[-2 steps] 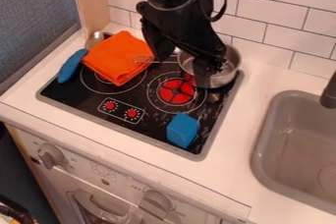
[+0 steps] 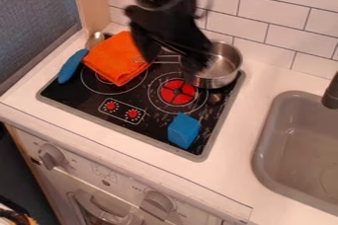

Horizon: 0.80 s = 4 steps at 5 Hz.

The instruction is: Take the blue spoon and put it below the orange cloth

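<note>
The gripper (image 2: 172, 62), wide open and empty, is by the pot (image 2: 223, 75), so I think grabbing comes first: it should go pinch the blue spoon (image 2: 72, 66) just beside the orange cloth (image 2: 119, 57).

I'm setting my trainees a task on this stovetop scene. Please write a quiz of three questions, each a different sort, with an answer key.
1. Multiple choice: What colour is the handle of the spoon?
A) Red
B) Blue
C) Yellow

2. True or false: The metal pot stands in the sink.

3. Fill in the blank: Seen from the camera, the spoon's handle lies to the ____ of the orange cloth.

Key: 1. B; 2. False; 3. left
</note>
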Tool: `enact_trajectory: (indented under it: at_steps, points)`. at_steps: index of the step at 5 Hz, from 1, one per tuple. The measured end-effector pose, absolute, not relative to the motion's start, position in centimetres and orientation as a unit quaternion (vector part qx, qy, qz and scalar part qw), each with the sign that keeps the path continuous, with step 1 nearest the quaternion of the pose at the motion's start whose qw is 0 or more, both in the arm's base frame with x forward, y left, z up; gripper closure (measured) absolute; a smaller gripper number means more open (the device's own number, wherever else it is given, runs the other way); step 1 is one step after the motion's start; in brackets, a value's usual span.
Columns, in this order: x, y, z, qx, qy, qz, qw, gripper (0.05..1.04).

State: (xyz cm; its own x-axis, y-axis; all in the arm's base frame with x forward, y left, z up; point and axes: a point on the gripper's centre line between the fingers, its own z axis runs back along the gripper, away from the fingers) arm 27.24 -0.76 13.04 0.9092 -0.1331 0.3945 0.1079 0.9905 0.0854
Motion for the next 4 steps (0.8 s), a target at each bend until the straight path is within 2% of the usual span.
enact_trajectory:
  at_steps: [2,3,4]
  points:
    - [27.5,4.4,12.0,0.044,-0.19,0.016,0.981,0.083]
    - [28.5,8.2,10.8,0.06,-0.166,0.049,0.983,0.083]
    - [29.7,10.7,9.9,0.071,-0.164,0.064,0.982,0.083]
